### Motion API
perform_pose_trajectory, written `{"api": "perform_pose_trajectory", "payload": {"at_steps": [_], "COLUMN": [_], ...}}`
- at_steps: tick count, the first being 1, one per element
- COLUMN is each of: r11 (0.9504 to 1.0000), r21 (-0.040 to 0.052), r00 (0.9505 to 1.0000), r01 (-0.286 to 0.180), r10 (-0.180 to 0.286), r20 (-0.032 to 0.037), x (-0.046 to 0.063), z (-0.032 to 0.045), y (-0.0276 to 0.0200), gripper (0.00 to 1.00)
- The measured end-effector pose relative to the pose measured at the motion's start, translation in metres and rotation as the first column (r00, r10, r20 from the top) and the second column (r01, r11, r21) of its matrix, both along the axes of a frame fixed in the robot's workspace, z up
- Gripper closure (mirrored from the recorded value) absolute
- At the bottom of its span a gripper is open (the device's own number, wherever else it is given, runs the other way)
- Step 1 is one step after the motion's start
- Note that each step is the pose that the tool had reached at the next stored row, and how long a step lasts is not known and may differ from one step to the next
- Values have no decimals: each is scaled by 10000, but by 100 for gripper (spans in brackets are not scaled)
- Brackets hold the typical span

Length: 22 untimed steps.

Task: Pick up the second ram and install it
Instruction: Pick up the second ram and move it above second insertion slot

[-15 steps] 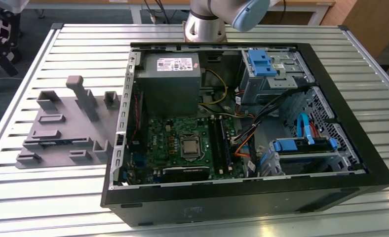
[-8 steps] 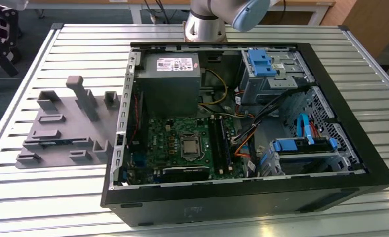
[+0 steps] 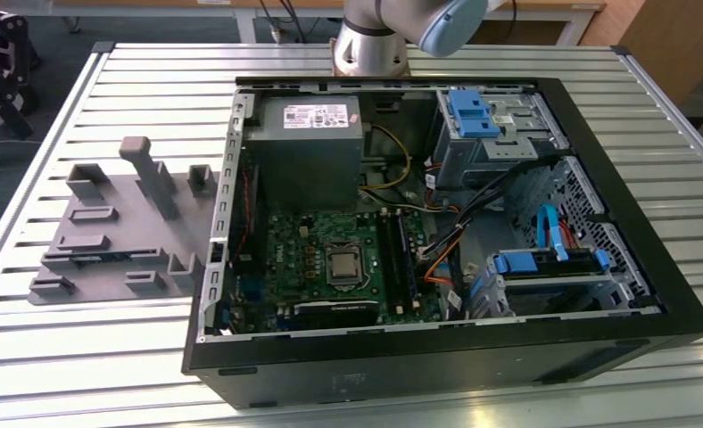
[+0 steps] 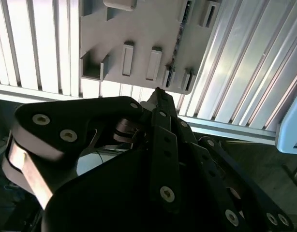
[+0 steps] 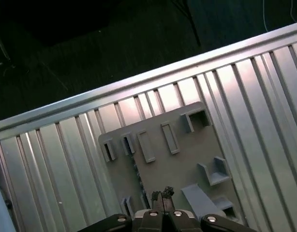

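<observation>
The second ram (image 4: 179,34) stands on edge in a slot of the grey tray (image 4: 139,29), showing as a thin strip with small chips. It also shows in the first wrist view (image 5: 137,175) and as a dark bluish strip near the tray's front in the exterior view (image 3: 87,259). My gripper (image 5: 161,194) hangs well above the tray (image 5: 177,169), its fingertips pressed together with nothing between them. In the second wrist view the gripper (image 4: 158,93) points down at the tray's edge, close to the ram's line.
An open black computer case (image 3: 447,357) lies on the slatted metal table (image 3: 113,374), with the green motherboard (image 3: 316,250) and its dark memory slots (image 3: 397,254) inside. The tray (image 3: 113,241) sits at the exterior view's left of the case. The arm's base (image 3: 369,45) stands behind it.
</observation>
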State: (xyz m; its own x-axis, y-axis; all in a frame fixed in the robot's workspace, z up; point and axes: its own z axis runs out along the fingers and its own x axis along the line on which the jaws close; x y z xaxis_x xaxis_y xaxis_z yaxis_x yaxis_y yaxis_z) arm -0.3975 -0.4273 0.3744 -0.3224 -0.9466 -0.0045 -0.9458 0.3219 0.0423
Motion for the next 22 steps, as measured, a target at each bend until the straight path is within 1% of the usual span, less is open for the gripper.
{"api": "perform_pose_trajectory", "payload": {"at_steps": [3, 8, 11, 15, 17, 21, 22], "r11": [9989, 9928, 9906, 9895, 9883, 9806, 9794], "r21": [0, 0, -4, -15, -7, 2, 0], "r00": [9989, 9928, 9906, 9895, 9882, 9805, 9793], "r01": [-463, -1199, -1367, -1444, -1526, -1963, -2021], "r10": [463, 1199, 1367, 1444, 1526, 1962, 2021], "r20": [0, 9, 29, 104, 122, 133, 132], "x": [0, 0, -15, -51, -60, -63, -67], "z": [-6, -22, -33, -53, -73, -102, -107], "y": [0, -1, -7, -10, -15, -17, -21], "gripper": [89, 89, 89, 89, 89, 89, 83]}}
